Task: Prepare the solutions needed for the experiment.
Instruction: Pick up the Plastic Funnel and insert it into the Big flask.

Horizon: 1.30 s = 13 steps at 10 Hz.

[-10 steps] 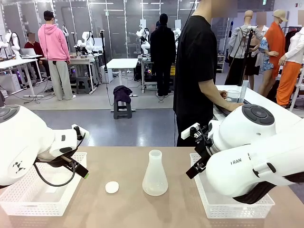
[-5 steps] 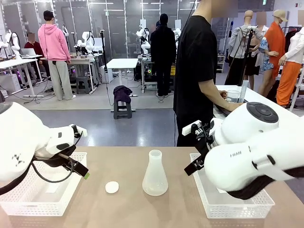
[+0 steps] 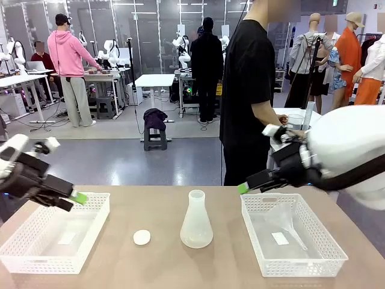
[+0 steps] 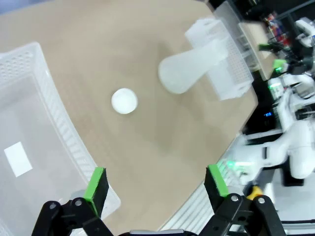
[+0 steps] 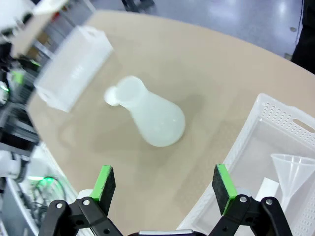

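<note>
Two sets of fingers hang above the tan worktop (image 3: 168, 205), both spread wide and holding nothing. At far left, the left fingers (image 3: 77, 197) hover over the far rim of a white lattice-walled plastic basket (image 3: 42, 263). It sits at the worktop's left edge with a pale slip (image 4: 17, 158) on its floor. Bare surface runs on to a small white round disc (image 3: 142, 237) lying flat, near but apart from a translucent conical flask (image 3: 196, 223) standing upright mid-worktop. Whether any solution lies in it I cannot tell. The right fingers (image 3: 243, 188) hang above the far left corner of a second lattice basket (image 3: 301, 265), where a clear funnel (image 3: 286, 220) lies. A person in black (image 3: 246, 90) stands beyond the far edge.
</note>
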Tool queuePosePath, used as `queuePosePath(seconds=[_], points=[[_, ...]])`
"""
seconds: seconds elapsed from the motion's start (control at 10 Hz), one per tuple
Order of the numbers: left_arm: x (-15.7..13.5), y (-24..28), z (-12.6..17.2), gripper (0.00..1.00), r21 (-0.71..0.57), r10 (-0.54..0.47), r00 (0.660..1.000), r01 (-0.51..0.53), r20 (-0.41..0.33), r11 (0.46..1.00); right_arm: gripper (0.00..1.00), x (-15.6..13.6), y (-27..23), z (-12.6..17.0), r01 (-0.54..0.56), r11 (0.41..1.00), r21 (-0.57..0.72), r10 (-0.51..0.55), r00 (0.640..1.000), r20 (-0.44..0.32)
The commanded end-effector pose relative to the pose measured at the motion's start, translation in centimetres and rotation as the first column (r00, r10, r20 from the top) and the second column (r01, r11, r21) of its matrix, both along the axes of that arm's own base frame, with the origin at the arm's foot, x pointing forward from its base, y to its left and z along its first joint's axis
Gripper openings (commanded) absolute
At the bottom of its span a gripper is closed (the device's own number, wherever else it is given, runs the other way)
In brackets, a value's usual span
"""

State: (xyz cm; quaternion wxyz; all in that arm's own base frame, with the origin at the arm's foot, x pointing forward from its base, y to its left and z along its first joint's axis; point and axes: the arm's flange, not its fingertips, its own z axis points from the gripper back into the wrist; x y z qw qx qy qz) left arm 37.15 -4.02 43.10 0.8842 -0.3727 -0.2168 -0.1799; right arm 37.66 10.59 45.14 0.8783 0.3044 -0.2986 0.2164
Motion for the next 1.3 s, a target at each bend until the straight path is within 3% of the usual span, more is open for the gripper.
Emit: queuePosePath(seconds=[0.0, 0.3, 0.6, 0.7, 0.8, 0.9, 1.2], points=[[0.4, 3.7, -0.3, 1.0, -0.217, 0.011, 0.998, -0.024, -0.059, 0.976, 1.0, -2.7, -3.3, -2.0, -0.045, 0.98, 0.196, 0.051, 0.998, -0.024], [-0.2, 8.4, 1.2, 1.0, -0.506, -0.053, 0.994, -0.003, -0.095, 0.863, 1.0, -3.2, -5.6, -0.9, -0.144, 0.9, 0.411, 0.181, 0.982, -0.053], [-0.5, 9.7, 2.4, 1.0, -0.656, -0.185, 0.973, 0.048, -0.141, 0.753, 1.0, -3.3, -6.8, 0.6, -0.139, 0.779, 0.611, 0.25, 0.963, -0.1], [-0.6, 9.4, 2.8, 1.0, -0.667, -0.208, 0.967, 0.059, -0.146, 0.742, 1.0, -3.5, -7.0, 1.3, -0.147, 0.743, 0.653, 0.281, 0.954, -0.105], [-0.8, 9.2, 3.0, 1.0, -0.653, -0.23, 0.957, 0.061, -0.176, 0.755, 1.0, -3.6, -7.3, 2.1, -0.101, 0.741, 0.663, 0.272, 0.949, -0.159], [-1.0, 8.6, 3.5, 1.0, -0.654, -0.238, 0.955, 0.068, -0.175, 0.754, 1.0, -3.6, -7.6, 2.8, -0.034, 0.755, 0.654, 0.254, 0.936, -0.245], [-1.4, 6.9, 4.6, 1.0, -0.652, -0.234, 0.961, 0.084, -0.146, 0.754, 1.0, -3.7, -8.2, 4.0, 0.103, 0.768, 0.632, 0.191, 0.906, -0.379]])
